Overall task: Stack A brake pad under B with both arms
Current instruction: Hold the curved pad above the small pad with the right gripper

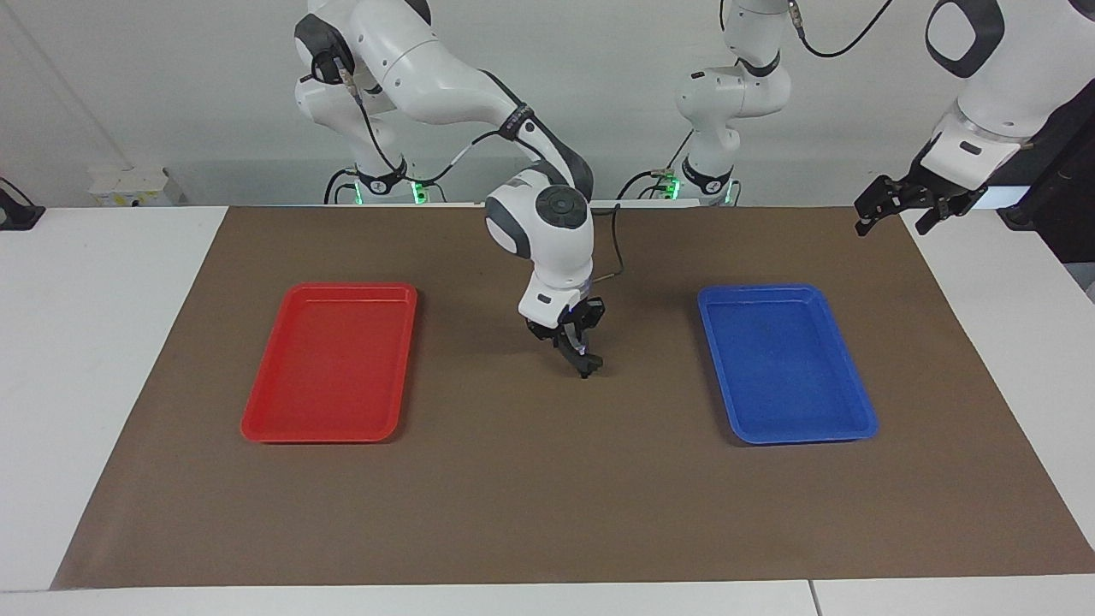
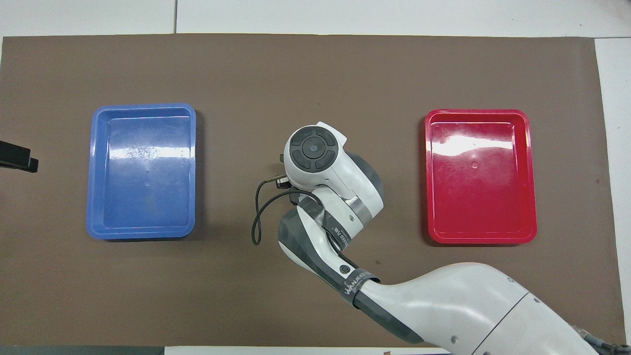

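The table carries a red tray and blue tray. Between them the right claw, fingers together, holds something dark down at the mat; its arm hides both pads from overhead. The left claw, fingers apart, hangs over the table's edge at the left arm's end.

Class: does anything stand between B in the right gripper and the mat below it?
Pad A does: the right gripper, shut on B, is low over the mat's middle. The left gripper waits, raised, open.
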You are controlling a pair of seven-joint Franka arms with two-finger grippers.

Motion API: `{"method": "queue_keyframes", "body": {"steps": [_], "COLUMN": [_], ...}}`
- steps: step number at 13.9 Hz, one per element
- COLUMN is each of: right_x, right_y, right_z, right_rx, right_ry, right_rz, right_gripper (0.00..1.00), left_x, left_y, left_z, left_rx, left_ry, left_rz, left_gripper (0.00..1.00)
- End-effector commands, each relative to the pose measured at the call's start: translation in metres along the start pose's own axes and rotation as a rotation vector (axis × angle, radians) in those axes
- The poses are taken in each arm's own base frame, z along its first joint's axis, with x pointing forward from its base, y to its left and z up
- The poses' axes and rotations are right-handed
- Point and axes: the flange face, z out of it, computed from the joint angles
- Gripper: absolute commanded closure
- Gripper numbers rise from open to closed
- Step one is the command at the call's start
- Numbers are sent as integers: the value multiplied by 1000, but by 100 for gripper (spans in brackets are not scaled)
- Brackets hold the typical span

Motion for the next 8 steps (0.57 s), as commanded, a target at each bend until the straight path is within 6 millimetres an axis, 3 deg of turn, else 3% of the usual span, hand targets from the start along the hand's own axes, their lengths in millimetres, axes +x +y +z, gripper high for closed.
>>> {"method": "queue_keyframes", "body": {"steps": [1, 4, 8], "right_x": [3, 4, 4], "right_y": [-3, -2, -4], "right_z": [12, 25, 27], "right_rx": [2, -21, -31], "right_ry": [31, 42, 46], "right_rz": [45, 98, 104], "right_gripper": [100, 100, 100], "left_x": [9, 7, 7], "left_y": [-2, 4, 9], "left_z": [7, 14, 16], "left_rx": [3, -5, -40], "left_ry": [-32, -37, -17], "left_rz": [14, 17, -36], "left_gripper": [0, 0, 0]}}
